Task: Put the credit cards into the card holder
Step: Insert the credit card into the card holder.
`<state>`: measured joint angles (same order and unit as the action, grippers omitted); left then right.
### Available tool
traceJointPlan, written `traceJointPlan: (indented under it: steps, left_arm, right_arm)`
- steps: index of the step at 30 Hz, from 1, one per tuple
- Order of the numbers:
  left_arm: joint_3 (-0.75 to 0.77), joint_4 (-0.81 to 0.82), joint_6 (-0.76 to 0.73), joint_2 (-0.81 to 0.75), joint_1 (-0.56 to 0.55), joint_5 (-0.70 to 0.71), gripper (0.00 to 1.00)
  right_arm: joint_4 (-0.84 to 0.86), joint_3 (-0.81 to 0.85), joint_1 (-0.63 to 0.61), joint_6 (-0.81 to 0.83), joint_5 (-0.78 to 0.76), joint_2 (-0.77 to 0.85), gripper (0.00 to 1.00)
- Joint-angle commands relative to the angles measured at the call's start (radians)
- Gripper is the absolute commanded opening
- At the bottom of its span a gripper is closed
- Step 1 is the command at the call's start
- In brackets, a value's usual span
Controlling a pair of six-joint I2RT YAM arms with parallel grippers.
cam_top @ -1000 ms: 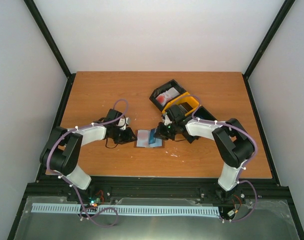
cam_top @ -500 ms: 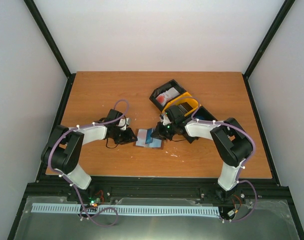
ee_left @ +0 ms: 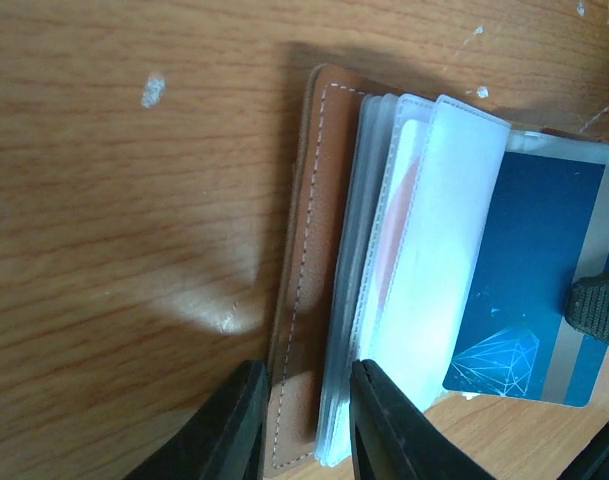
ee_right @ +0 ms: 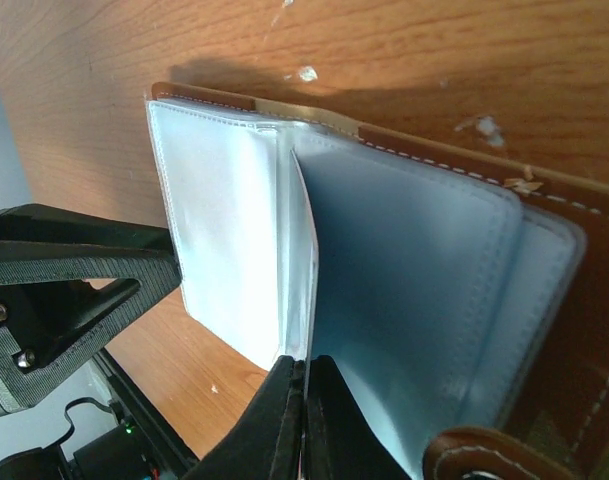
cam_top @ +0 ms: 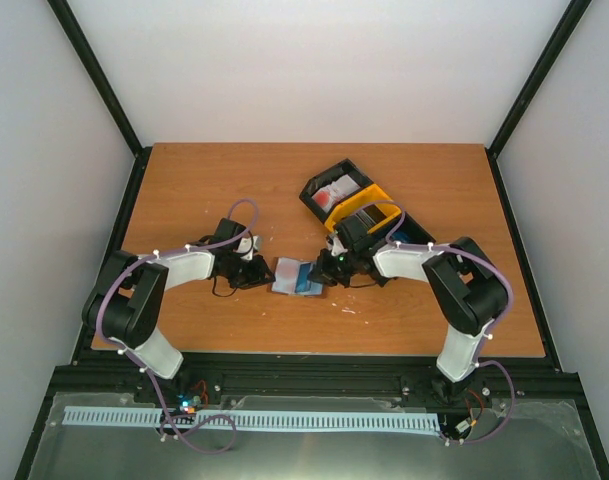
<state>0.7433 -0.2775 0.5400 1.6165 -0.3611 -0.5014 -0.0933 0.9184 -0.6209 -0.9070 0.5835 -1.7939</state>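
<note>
While the card holder (cam_top: 298, 277) lies open on the desk (cam_top: 184, 190), my left jaws straddle its leather edge; my right jaws, nearly closed, apparently grip a blue credit card (ee_left: 529, 290).

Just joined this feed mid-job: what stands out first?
The open brown card holder lies at table centre, both arms converging on it. The left end effector straddles its leather cover, while the right end effector pinches a blue card edge-on at its clear sleeves.
</note>
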Motion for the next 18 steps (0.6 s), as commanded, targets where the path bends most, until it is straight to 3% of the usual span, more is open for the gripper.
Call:
traceJointPlan:
  steps: [1,18]
  left_arm:
    - [0.017,-0.023,0.021,0.003,-0.004,0.051,0.25]
    - [0.040,-0.030,0.011,0.035,-0.013,0.031,0.22]
  right_arm:
    - [-0.052,-0.024,0.011,-0.011,-0.021,0.034,0.03]
    - [0.016,0.025,0.026,0.005,0.058,-0.030,0.03]
